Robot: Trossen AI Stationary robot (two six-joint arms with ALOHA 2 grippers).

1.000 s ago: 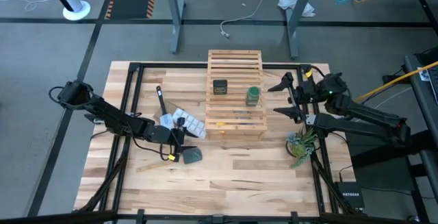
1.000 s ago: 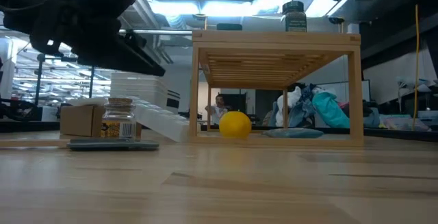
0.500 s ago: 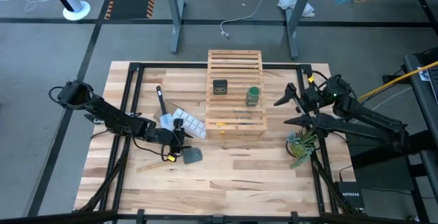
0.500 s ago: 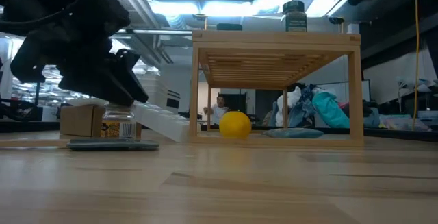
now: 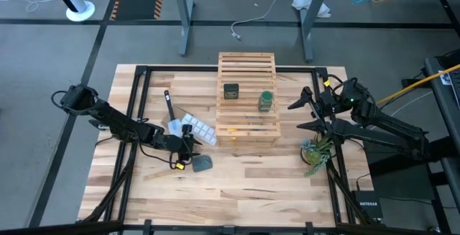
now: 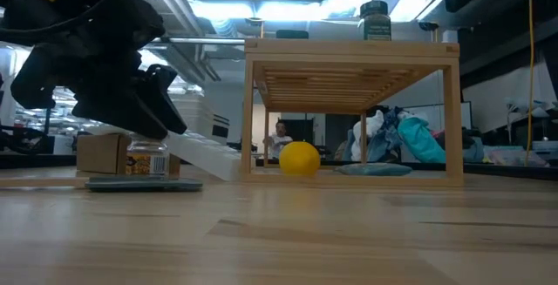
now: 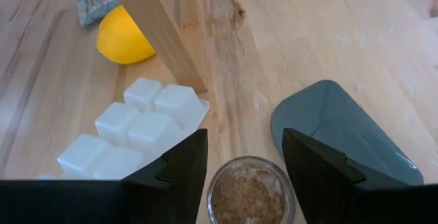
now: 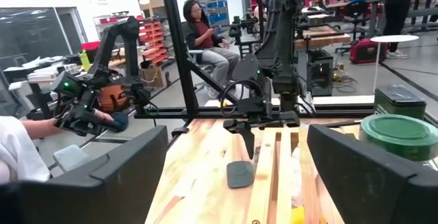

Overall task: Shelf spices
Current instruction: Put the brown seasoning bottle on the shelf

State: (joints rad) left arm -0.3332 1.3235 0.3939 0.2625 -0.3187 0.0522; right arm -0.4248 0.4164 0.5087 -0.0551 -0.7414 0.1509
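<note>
From above, the wooden shelf (image 5: 248, 97) stands at the middle back of the worktop (image 5: 251, 185), and two spices are already up on its slats: the dark boxy jar (image 5: 231, 91) and, just to its right, the green jar (image 5: 266, 100). The left hand (image 5: 188, 151) is down low at the shelf's front left corner, next to the white ice-cube tray (image 5: 194, 128) and just beside the grey-green pad (image 5: 203, 163). Over on the right, the right hand (image 5: 307, 109) hangs beside the shelf, fingers spread wide with nothing between them, close above a small green plant (image 5: 316, 151).

Down at worktop level, the left hand (image 6: 144, 115) is a dark mass sitting right over the tiny clear jar (image 6: 146, 159), which stands beside the pad (image 6: 144, 183). A yellow lemon (image 6: 299, 159) rests under the shelf (image 6: 351, 58), with the green jar (image 6: 376, 21) up on top.

Left wrist view now: the two fingers (image 7: 174, 172) are apart, one on each side of the clear jar (image 7: 250, 198) with its brownish contents, not yet pressing it as far as I can see. The tray (image 7: 133, 131), pad (image 7: 342, 131) and lemon (image 7: 123, 40) lie around it.

Right wrist view: fingers (image 8: 123, 176) wide apart, the green jar's lid (image 8: 400, 129) and the dark jar (image 8: 400, 101) close by, and the left arm (image 8: 263, 111) far across the worktop.
</note>
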